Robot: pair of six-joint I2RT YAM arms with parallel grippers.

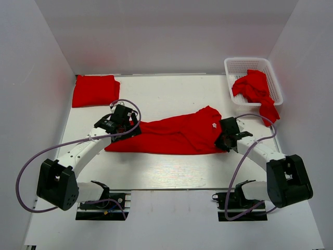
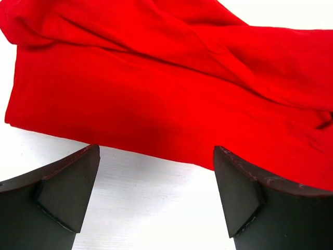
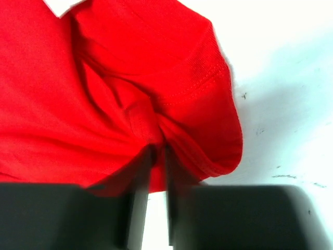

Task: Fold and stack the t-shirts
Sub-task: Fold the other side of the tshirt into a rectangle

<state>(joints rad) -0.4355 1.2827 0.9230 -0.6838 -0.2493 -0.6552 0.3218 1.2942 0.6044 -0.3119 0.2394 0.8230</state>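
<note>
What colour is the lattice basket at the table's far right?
The basket is white, clearest in the top external view.

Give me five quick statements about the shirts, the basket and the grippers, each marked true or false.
1. The left gripper is open. True.
2. The basket is empty. False: a crumpled t-shirt lies in it, hanging over its rim.
3. A folded t-shirt lies at the far left corner. True.
4. The middle t-shirt is neatly folded. False: it lies rumpled, stretched between the grippers.
5. The right gripper pinches the middle t-shirt. True.
</note>
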